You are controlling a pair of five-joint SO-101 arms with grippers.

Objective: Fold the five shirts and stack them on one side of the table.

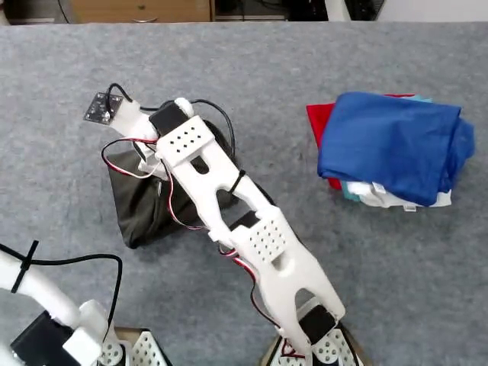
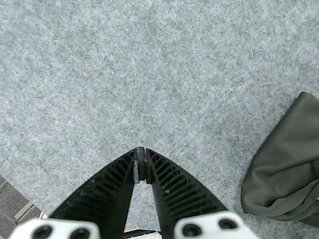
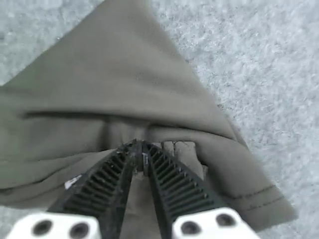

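A dark olive shirt (image 1: 145, 210) lies bunched left of the table's middle. The right arm reaches over it from the front edge. In the right wrist view my right gripper (image 3: 140, 149) is shut, its tips pinching a raised fold of the olive shirt (image 3: 124, 89). Folded shirts form a stack (image 1: 393, 145) at the right side, a blue one on top with red, teal and white edges showing under it. My left gripper (image 2: 140, 164) is shut with nothing in it, over bare carpet, the olive shirt's edge (image 2: 284, 169) off to one side.
Grey carpet (image 1: 305, 69) covers the table. The left arm (image 1: 46, 301) is folded back at the front left corner, with a black cable looping over it. A wooden cabinet stands beyond the far edge.
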